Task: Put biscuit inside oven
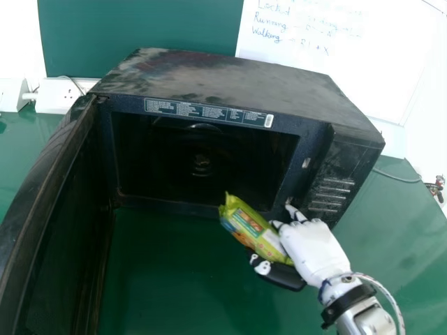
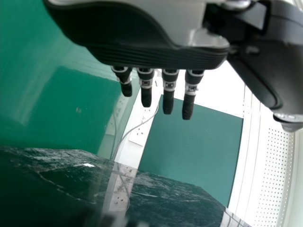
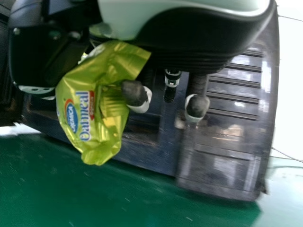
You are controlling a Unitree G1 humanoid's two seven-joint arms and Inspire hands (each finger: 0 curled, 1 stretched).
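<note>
One biscuit packet (image 1: 251, 229) is gripped between the thumb and fingers of your right robot hand (image 1: 312, 252), above the worktop (image 1: 174, 272), outside the open oven (image 1: 230, 80) near its opening's lower right corner. Your left robot hand (image 2: 151, 56) is wide, fingers extended.

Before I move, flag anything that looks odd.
The top of the boxy black microwave oven carries pale, patchy smears, perhaps dust. Nothing else stands out; the shiny green biscuit packet tilts in the white right hand.
</note>
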